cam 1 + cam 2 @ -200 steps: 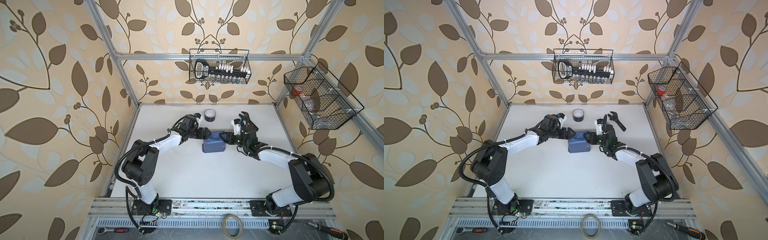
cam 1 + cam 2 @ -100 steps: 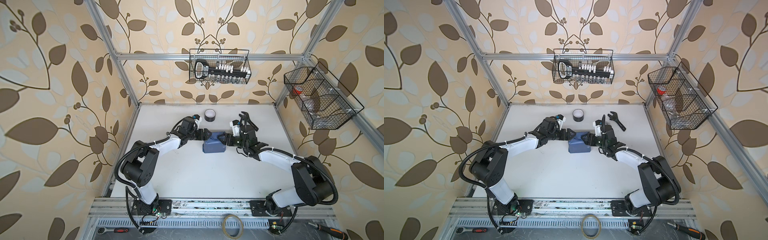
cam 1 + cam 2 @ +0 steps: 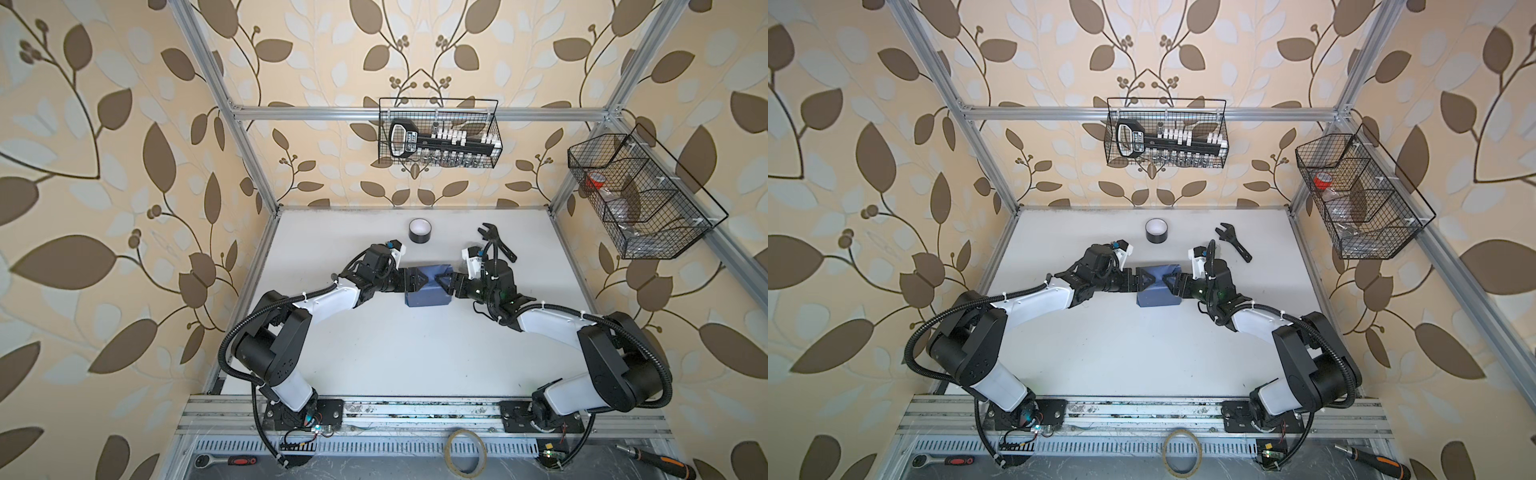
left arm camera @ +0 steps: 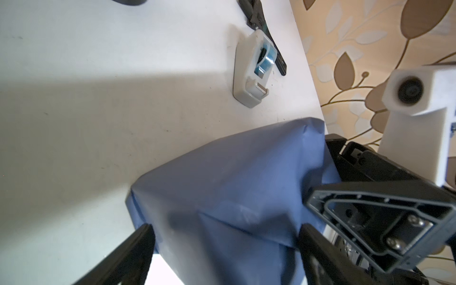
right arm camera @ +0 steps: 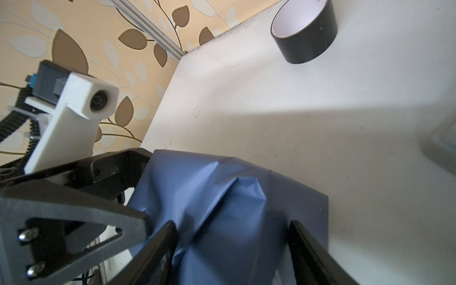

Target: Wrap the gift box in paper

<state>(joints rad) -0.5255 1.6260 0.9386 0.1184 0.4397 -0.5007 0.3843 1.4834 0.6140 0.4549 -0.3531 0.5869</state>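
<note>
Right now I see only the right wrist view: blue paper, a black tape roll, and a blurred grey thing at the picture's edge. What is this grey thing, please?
Observer: It looks to be a small grey tape dispenser loaded with blue tape. The left wrist view shows it sharply.
Operator: Does anything lie near it that I could hit?
Observer: Yes, a black wrench lies right behind it, toward the back wall.
Operator: And the other end of the parcel, away from my camera?
Observer: There the paper is folded down in a triangle over that end.
</note>
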